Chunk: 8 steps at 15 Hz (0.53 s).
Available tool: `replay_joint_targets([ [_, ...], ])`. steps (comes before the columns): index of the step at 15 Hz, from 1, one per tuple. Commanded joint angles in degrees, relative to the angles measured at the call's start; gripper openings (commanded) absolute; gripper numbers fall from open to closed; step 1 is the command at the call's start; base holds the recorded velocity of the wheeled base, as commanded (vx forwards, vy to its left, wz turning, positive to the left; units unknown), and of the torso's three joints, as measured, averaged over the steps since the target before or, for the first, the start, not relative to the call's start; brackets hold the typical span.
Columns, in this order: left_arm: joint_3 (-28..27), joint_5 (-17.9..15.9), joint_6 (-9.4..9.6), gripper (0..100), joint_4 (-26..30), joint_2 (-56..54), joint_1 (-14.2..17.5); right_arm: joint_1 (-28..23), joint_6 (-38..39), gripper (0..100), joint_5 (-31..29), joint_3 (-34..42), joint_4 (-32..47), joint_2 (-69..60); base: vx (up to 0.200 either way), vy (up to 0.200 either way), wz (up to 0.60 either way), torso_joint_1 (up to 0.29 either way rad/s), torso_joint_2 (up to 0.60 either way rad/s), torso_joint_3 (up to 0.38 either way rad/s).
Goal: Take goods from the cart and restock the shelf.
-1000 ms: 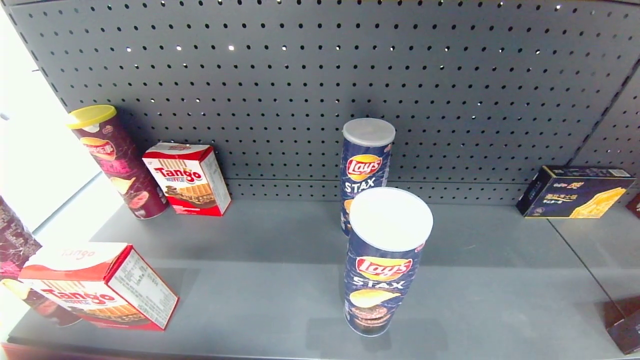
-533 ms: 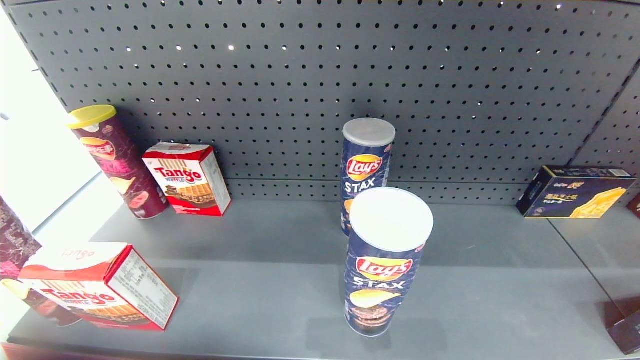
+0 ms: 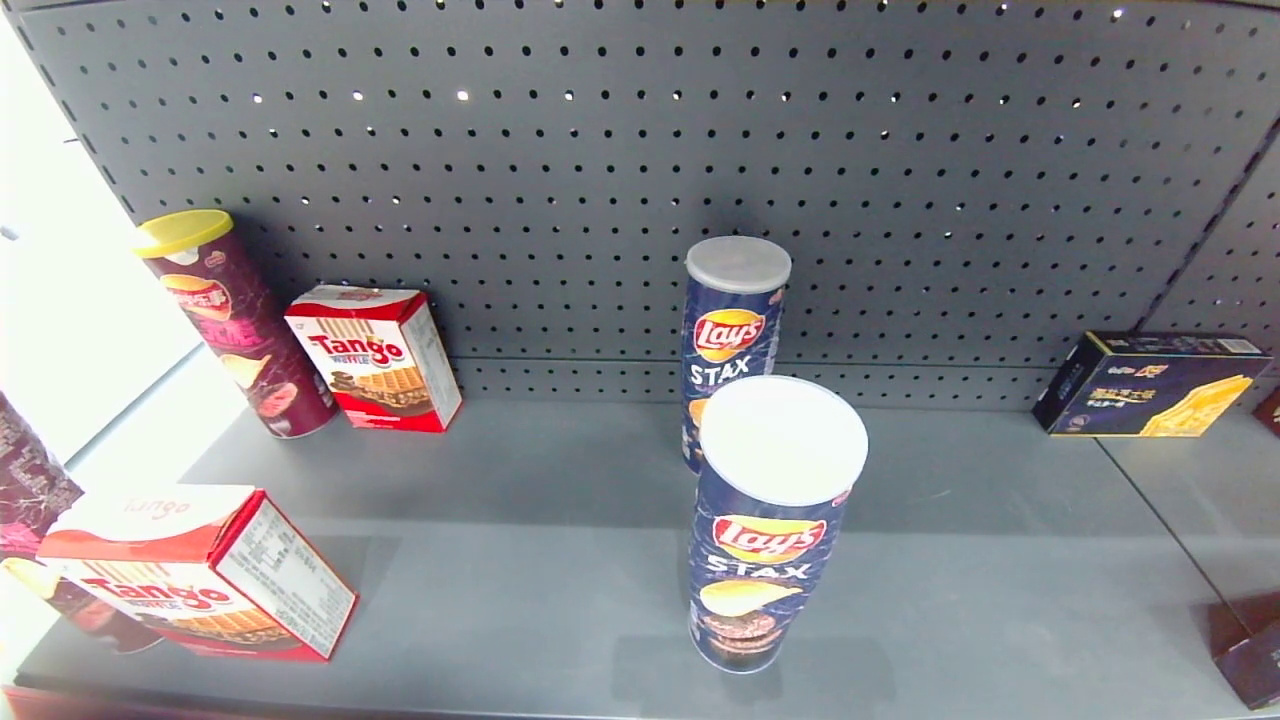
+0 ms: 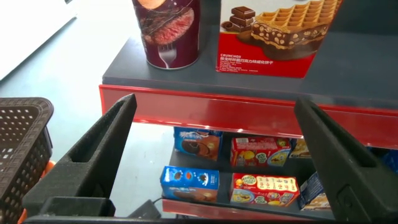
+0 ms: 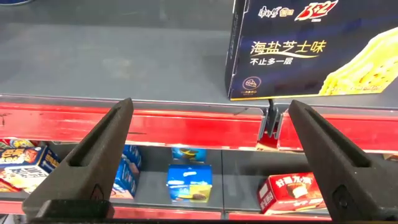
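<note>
1. Just before the shelf point(image 3: 560, 580), the left gripper point(image 4: 214, 102) and right gripper point(image 5: 209, 104) hang with jaws spread and empty.
2. On the shelf, the front chip can point(image 3: 765, 560) stands upright with the rear chip can point(image 3: 733, 340) directly behind; a wafer box point(image 3: 190, 580) sits front-left.
3. Step in hand, judged: between placements. Next move calls for reaching the mesh basket point(image 4: 22, 155), probably the cart, for 1 more item.

On grey shelf point(image 3: 560, 560), centre: blue front can point(image 3: 765, 560) upright, hiding the foot of blue rear can point(image 3: 730, 340) just behind. Back left by pegboard point(image 3: 640, 180): maroon can point(image 3: 235, 320) beside rear red box point(image 3: 375, 360). Front left: front red box point(image 3: 195, 575). Back right: dark box point(image 3: 1150, 385), standing on its long edge.
</note>
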Motion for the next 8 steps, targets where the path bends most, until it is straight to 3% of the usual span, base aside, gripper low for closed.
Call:
replay_joint_targets([
  [1, 0.0, 0.1, -0.06, 100, 0.0, 0.1, 0.0, 0.0, 0.0, 100, 0.0, 0.0, 0.0, 0.1, 0.0, 0.0, 0.0, 0.0, 0.0, 0.0],
  [8, 0.0, 0.1, -0.06, 100, 0.0, 0.1, 0.0, -0.1, 0.2, 100, 0.0, 0.0, 0.0, 0.1, 0.0, 0.0, 0.0, 0.0, 0.0, 0.0],
])
